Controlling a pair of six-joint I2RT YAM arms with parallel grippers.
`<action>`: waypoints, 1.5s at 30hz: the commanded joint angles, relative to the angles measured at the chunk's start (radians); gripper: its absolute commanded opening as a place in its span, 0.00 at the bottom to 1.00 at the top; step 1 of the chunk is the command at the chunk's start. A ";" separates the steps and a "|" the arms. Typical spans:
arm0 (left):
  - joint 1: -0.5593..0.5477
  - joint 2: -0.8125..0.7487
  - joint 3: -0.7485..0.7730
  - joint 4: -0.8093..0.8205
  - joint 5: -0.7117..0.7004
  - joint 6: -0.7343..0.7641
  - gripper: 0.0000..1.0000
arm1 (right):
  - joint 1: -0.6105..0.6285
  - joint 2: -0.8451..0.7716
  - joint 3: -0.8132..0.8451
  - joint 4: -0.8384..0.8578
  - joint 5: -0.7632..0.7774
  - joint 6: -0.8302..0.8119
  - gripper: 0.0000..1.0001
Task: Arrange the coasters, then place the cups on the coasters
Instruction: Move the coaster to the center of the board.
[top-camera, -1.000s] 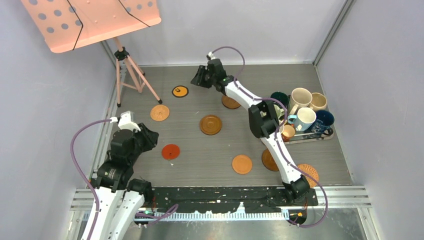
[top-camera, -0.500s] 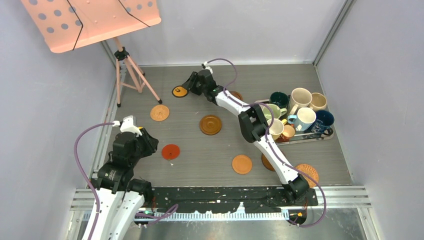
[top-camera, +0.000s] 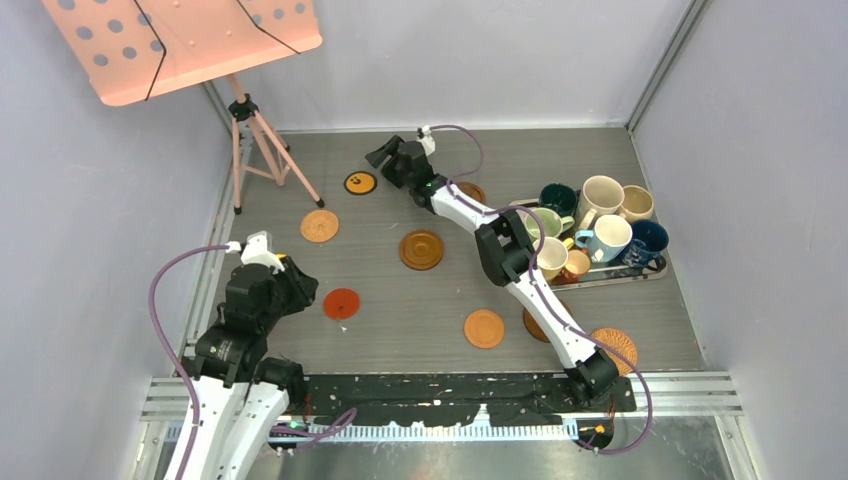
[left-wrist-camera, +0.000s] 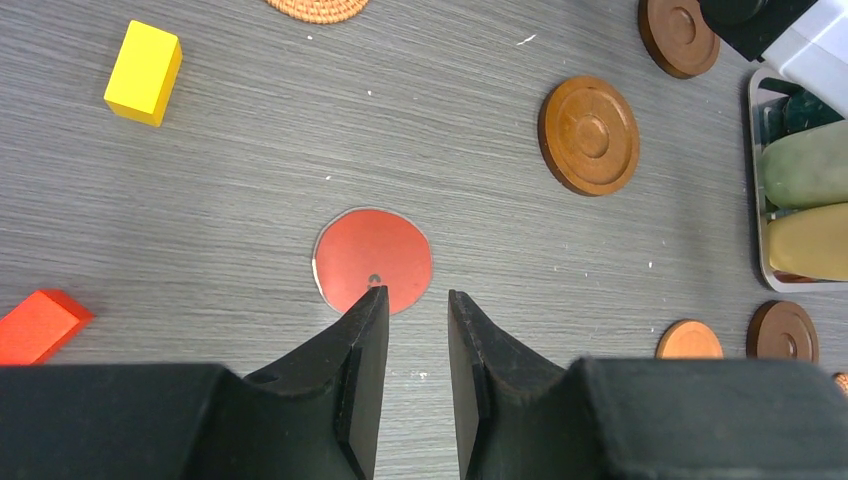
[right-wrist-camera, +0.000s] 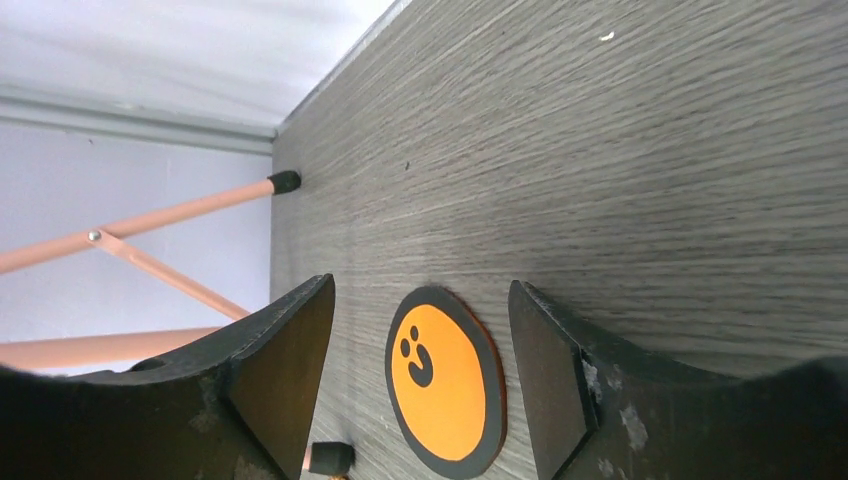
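Observation:
Coasters lie spread over the grey table: a black-and-orange one (top-camera: 360, 182), a tan one (top-camera: 319, 225), a dark brown ringed one (top-camera: 421, 249), a red one (top-camera: 341, 303), an orange-tan one (top-camera: 484, 328) and a wicker one (top-camera: 617, 345). The cups (top-camera: 603, 192) stand crowded in a metal tray (top-camera: 620, 275) at the right. My right gripper (top-camera: 385, 158) (right-wrist-camera: 420, 285) is open, low over the table, its jaws just to the right of the black-and-orange coaster (right-wrist-camera: 445, 380) without touching it. My left gripper (top-camera: 300, 285) (left-wrist-camera: 417, 293) is narrowly open and empty, just short of the red coaster (left-wrist-camera: 372, 258).
A pink music stand's tripod (top-camera: 262, 150) stands at the back left, one foot (right-wrist-camera: 285, 181) close to my right gripper. A yellow block (left-wrist-camera: 143, 72) and a red-orange block (left-wrist-camera: 40, 325) lie to the left of the red coaster. Walls close the table in on three sides.
My right arm has shifted slightly beside the black-and-orange coaster, and its jaws have opened wider. The left arm has barely moved.

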 joint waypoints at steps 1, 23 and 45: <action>-0.001 -0.012 0.006 0.002 0.018 -0.009 0.30 | 0.002 0.015 0.026 0.063 0.069 0.076 0.71; -0.001 -0.013 -0.022 0.026 0.027 -0.035 0.30 | 0.022 -0.009 0.055 -0.195 -0.130 -0.091 0.65; -0.001 -0.009 -0.005 0.010 -0.019 -0.037 0.30 | 0.071 -0.305 -0.308 -0.223 -0.367 -0.429 0.50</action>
